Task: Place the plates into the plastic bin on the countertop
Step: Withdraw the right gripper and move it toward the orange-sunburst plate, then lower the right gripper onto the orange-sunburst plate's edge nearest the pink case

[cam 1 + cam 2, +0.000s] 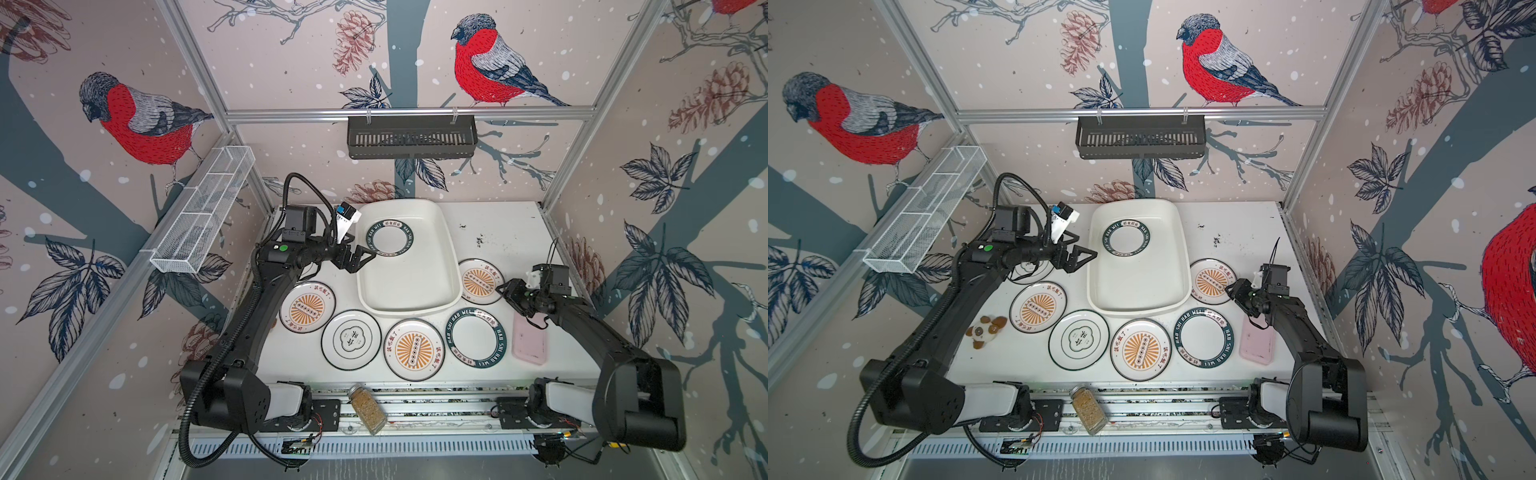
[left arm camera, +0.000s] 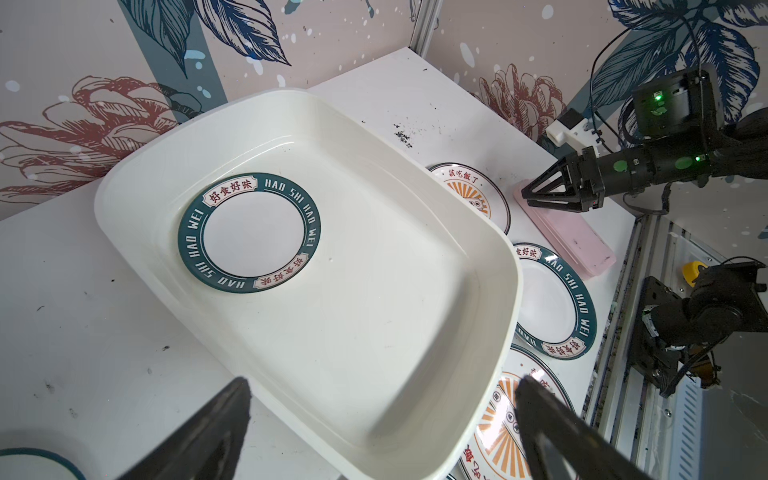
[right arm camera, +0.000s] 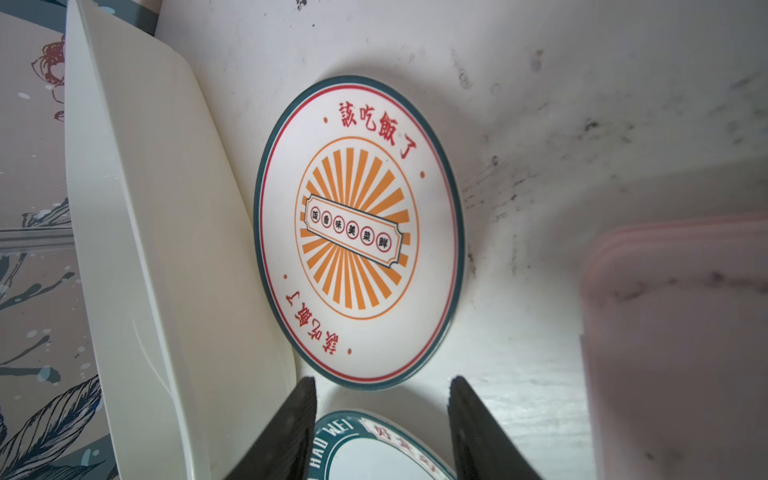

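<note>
my l gripper (image 2: pixel 382 380) wide, empty, beside plastic bin (image 1: pixel 409 286); green-band plate (image 1: pixel 390 239) lies inside. r gripper (image 3: pixel 382 379) half open, empty, aimed at sunburst plate (image 3: pixel 359 232) edge, prob. for rim pinch.

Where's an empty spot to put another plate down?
Most of the plastic bin is bare, nearer than its one green-rimmed plate. The countertop behind the right-hand sunburst plate is bare too. The front row of plates is crowded.

Bright diffuse light, soft shadows, blurred wrist-view fingers (image 3: pixel 286 432)
</note>
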